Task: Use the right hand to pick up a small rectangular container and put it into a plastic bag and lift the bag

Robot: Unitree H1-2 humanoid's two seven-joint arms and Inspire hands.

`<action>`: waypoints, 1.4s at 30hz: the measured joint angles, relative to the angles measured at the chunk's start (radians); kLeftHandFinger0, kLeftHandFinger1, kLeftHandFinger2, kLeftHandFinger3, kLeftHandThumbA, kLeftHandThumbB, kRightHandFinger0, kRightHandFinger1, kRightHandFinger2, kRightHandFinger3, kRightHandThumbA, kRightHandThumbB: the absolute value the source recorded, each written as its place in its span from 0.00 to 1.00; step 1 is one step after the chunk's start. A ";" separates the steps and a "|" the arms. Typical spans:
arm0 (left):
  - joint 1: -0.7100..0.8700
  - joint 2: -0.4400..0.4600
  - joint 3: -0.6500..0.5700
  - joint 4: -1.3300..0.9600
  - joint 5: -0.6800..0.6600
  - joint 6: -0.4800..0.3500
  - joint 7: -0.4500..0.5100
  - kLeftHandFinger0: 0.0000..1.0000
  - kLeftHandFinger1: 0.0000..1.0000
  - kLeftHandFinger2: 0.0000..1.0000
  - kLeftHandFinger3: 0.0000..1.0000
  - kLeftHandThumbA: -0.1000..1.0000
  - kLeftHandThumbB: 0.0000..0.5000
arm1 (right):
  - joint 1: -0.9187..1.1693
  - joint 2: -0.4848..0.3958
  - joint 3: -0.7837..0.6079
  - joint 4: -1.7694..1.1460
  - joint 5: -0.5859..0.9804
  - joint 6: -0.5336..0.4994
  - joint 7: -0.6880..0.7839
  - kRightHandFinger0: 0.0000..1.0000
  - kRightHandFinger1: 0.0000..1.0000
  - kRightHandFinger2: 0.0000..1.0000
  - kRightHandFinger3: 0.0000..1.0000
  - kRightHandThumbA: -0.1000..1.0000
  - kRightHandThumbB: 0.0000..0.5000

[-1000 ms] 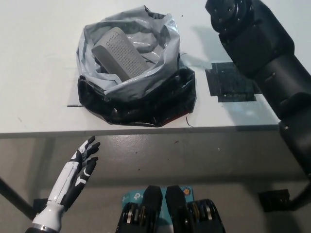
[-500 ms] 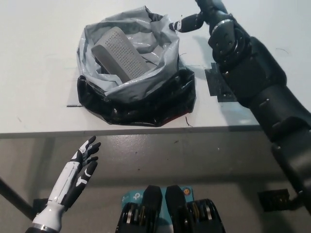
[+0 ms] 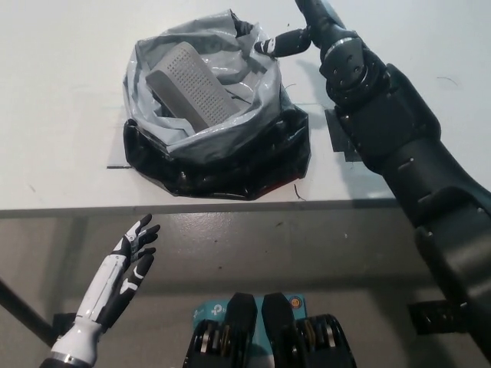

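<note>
A grey rectangular container (image 3: pixel 189 86) with a dotted top lies tilted inside the plastic bag (image 3: pixel 215 146), which is grey inside and black outside and sits on the white table (image 3: pixel 61 115). My black right hand (image 3: pixel 295 34) reaches in at the top of the picture, its thumb above the bag's upper right rim; most of the hand is cut off by the frame edge. My white left hand (image 3: pixel 130 257) rests open below the table's front edge at the lower left.
A patch of dark tape (image 3: pixel 337 134) lies on the table right of the bag, mostly under my right arm. A thin dark line (image 3: pixel 116 165) marks the table left of the bag. The table's front edge (image 3: pixel 230 205) runs across the middle.
My right arm has lowered; its thumb is now above the bag's upper right rim. The bag, the container and my left hand have stayed put.
</note>
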 measured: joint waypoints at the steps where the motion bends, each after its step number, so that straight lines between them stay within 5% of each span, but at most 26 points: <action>1: 0.000 0.000 0.000 0.000 0.000 0.000 0.000 0.89 0.91 0.92 1.00 0.96 0.19 | -0.001 0.000 -0.013 -0.001 0.005 0.000 -0.001 1.00 1.00 1.00 1.00 0.97 0.76; 5: 0.000 0.001 0.000 0.000 0.001 0.000 0.000 0.90 0.91 0.91 1.00 0.94 0.16 | -0.007 0.000 -0.051 -0.005 0.019 0.000 -0.006 1.00 1.00 1.00 1.00 1.00 0.79; 11: 0.000 0.002 -0.001 0.000 0.000 -0.002 0.000 0.90 0.91 0.91 1.00 0.94 0.20 | -0.035 0.000 -0.072 -0.015 0.026 -0.002 -0.023 1.00 1.00 1.00 1.00 1.00 0.61; 17: 0.000 0.002 -0.001 0.000 0.000 -0.004 0.000 0.89 0.90 0.90 1.00 0.94 0.18 | -0.041 0.000 -0.097 -0.017 0.034 -0.014 -0.040 1.00 1.00 1.00 1.00 1.00 0.70; 21: 0.000 0.002 -0.002 0.000 0.000 -0.010 0.000 0.91 0.91 0.92 1.00 0.94 0.17 | -0.038 0.001 -0.097 -0.020 0.035 -0.015 -0.041 1.00 1.00 1.00 1.00 1.00 0.62; 26: 0.000 0.004 -0.003 0.000 0.001 -0.010 0.000 0.90 0.91 0.93 1.00 0.95 0.20 | -0.032 0.002 -0.085 -0.005 0.032 -0.029 -0.042 1.00 1.00 1.00 1.00 1.00 0.76; 42: 0.019 0.008 -0.008 -0.001 0.010 -0.010 -0.001 0.88 0.90 0.91 1.00 0.94 0.23 | 0.041 0.046 -0.021 0.022 0.004 -0.032 -0.042 1.00 1.00 1.00 1.00 1.00 0.77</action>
